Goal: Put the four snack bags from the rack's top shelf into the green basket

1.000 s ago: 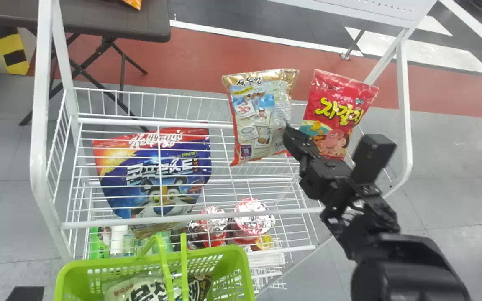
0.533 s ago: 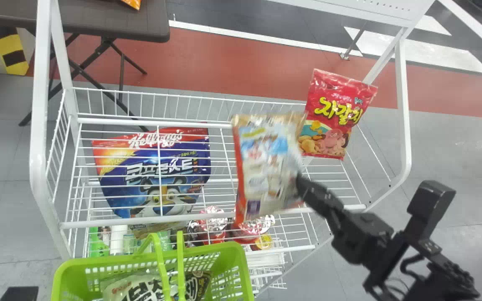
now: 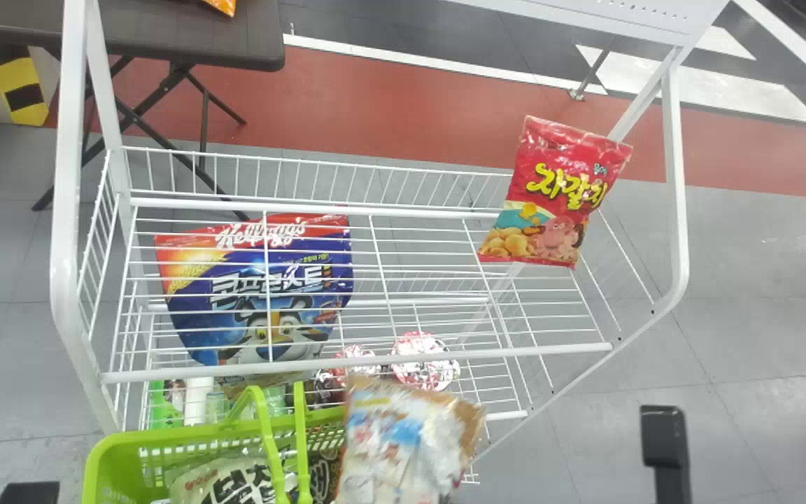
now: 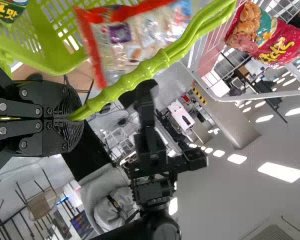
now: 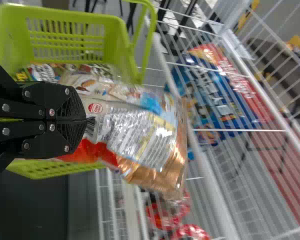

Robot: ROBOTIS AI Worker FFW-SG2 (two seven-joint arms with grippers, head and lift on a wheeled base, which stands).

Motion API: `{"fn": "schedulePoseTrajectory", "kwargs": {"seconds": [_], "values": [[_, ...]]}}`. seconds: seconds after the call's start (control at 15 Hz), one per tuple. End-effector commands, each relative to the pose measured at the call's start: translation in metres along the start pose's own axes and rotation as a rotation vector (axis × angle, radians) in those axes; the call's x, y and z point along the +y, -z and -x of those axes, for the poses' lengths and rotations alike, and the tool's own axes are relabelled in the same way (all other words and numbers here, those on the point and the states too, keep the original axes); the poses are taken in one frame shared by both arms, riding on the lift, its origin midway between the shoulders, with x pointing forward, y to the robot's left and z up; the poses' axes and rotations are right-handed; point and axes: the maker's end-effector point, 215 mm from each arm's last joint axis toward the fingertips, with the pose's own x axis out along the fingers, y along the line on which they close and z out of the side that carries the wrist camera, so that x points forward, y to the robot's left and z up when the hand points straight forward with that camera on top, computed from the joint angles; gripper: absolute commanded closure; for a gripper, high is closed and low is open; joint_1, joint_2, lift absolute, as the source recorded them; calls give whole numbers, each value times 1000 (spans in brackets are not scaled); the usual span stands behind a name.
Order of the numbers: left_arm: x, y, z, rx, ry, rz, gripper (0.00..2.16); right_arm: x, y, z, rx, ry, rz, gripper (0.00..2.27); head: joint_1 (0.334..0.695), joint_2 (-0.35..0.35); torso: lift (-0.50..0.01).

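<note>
Carried back from the white wire rack (image 3: 515,352), the shiny gold-and-blue snack bag (image 3: 403,441) is now beside the green plastic basket (image 3: 165,438), its end pinched in the right gripper (image 5: 84,120), while the left gripper (image 4: 74,120) clasps the smooth green handle (image 4: 115,91), probably for steadying.

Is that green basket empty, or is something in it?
Not empty. In the head view, a pale snack bag with dark lettering lies inside the green basket.

Large lettering on blue bag (image 3: 282,269) and red bag (image 3: 550,210)
</note>
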Motion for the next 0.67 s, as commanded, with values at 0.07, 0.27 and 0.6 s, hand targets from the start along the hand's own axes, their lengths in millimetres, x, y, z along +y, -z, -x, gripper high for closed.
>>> {"fn": "schedulePoseTrajectory", "kwargs": {"seconds": [0.07,0.27,0.6], "values": [[-1,1,-2,4,2,2,1760,29,28,-29,86,-72,3,2236,695,-350,0],[-4,1,-1,5,3,-2,1760,47,47,-52,146,-81,51,2236,695,-350,0],[-3,1,-1,7,2,-3,1760,15,65,-58,279,24,114,-2,695,-350,0]]}}
